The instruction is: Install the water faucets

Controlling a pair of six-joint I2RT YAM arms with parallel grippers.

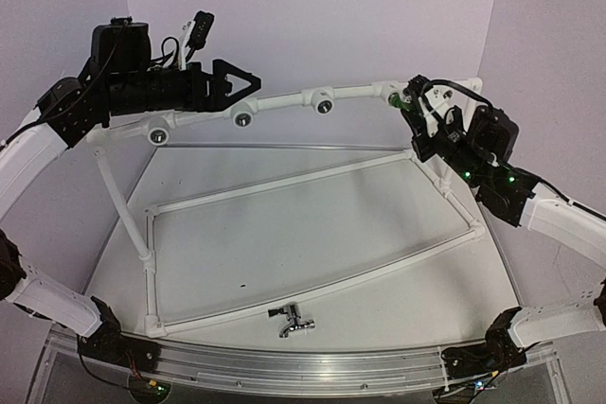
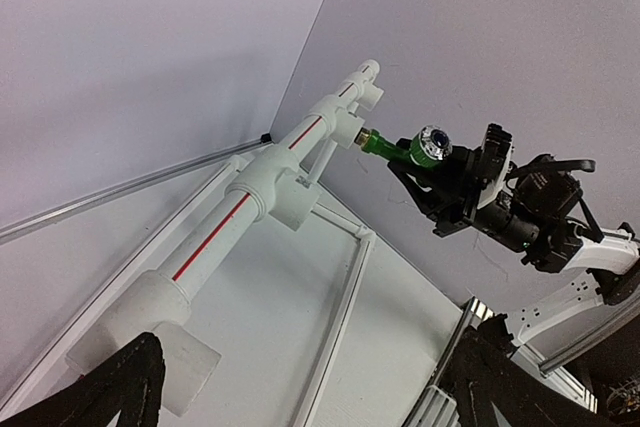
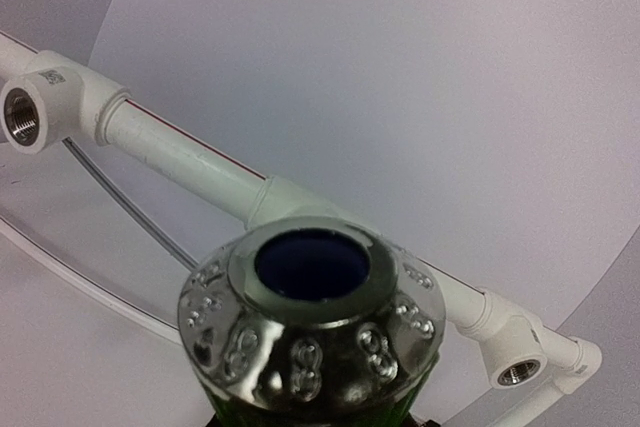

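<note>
The green faucet (image 1: 396,99) sits with its threaded end at a socket near the right end of the raised white pipe (image 1: 284,101). My right gripper (image 1: 414,106) is shut on it. In the left wrist view the green faucet (image 2: 395,147) meets the pipe fitting, with the right gripper (image 2: 450,182) behind its chrome knob (image 2: 433,143). The right wrist view is filled by that knob (image 3: 312,317); its own fingers are hidden. The chrome faucet (image 1: 292,319) lies on the table near the front edge. My left gripper (image 1: 248,84) hangs open by the pipe's left part, holding nothing, with its fingertips (image 2: 110,387) wide apart.
Five white sockets (image 1: 158,136) (image 1: 243,119) (image 1: 324,105) face forward along the pipe. A low white pipe frame (image 1: 312,177) lies on the table. An aluminium rail (image 1: 303,366) runs along the near edge. Walls close in behind and to both sides.
</note>
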